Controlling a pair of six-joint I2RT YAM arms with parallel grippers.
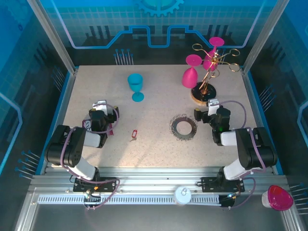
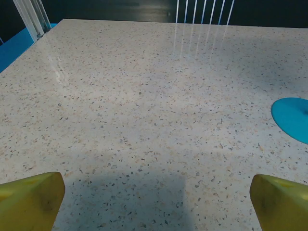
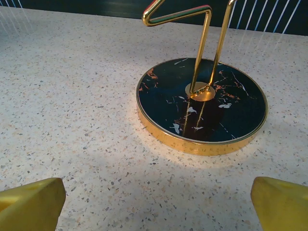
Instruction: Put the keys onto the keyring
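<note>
A tiny red-headed key (image 1: pixel 134 133) lies flat on the speckled table, near the front and left of centre. The dark grey keyring (image 1: pixel 183 127), fringed with thin wire loops, lies flat a short way to its right. My left gripper (image 1: pixel 100 107) hovers at the left, open, its yellow fingertips (image 2: pixel 30 199) wide apart over bare table. My right gripper (image 1: pixel 208 107) sits at the right, just right of the keyring, open, its yellow fingertips (image 3: pixel 31 204) spread with nothing between them, facing the rack's base.
A teal goblet (image 1: pixel 136 86) stands at the back centre; its foot (image 2: pixel 292 118) edges into the left wrist view. A gold wire rack (image 1: pixel 210 72) on a round dark base (image 3: pixel 202 103) holds pink goblets (image 1: pixel 190 72) at the back right. Blue walls ring the table.
</note>
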